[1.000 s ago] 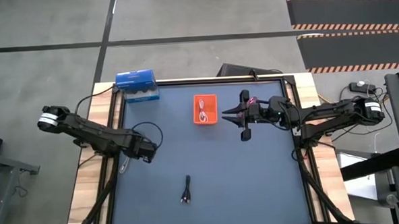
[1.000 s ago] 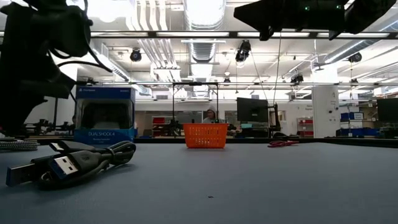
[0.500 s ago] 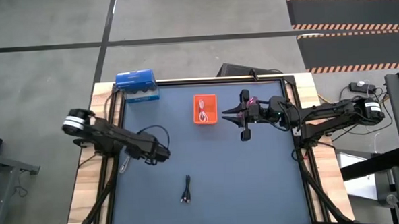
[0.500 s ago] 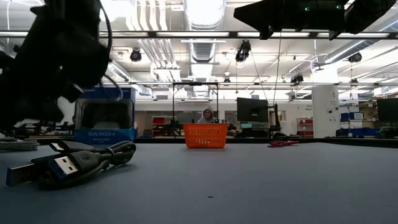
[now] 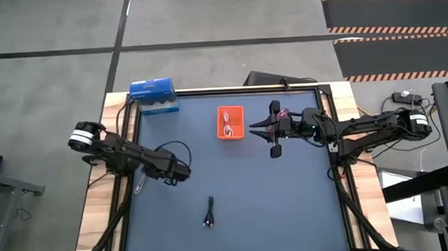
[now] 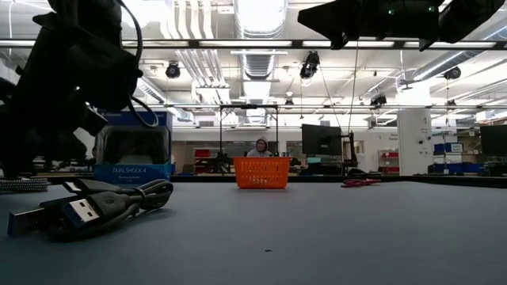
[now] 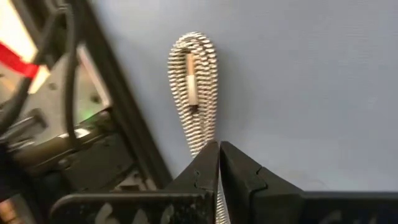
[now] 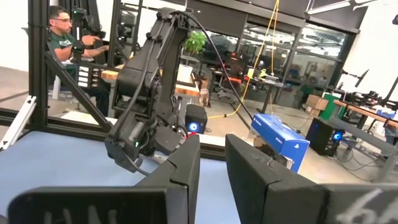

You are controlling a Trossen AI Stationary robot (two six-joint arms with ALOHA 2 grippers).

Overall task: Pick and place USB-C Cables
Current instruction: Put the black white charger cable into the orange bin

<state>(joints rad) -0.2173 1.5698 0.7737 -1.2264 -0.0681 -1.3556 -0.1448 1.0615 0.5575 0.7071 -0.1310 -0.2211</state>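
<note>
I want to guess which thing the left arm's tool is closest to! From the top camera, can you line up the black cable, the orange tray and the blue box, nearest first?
From the left tool:
1. Black cable, near front edge.
2. Blue box, back left corner.
3. Orange tray, toward the back middle.

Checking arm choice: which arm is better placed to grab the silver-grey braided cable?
Left: the left gripper, shut, sits by the silver-grey cable; the right gripper hovers open near the orange tray.

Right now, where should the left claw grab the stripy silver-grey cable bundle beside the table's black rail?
Probably across the middle of the silver-grey braided cable bundle, coming straight down. It lies flat in a long narrow loop, and the black frame rail close alongside blocks a sideways approach. The shut left claw must open first.
</note>
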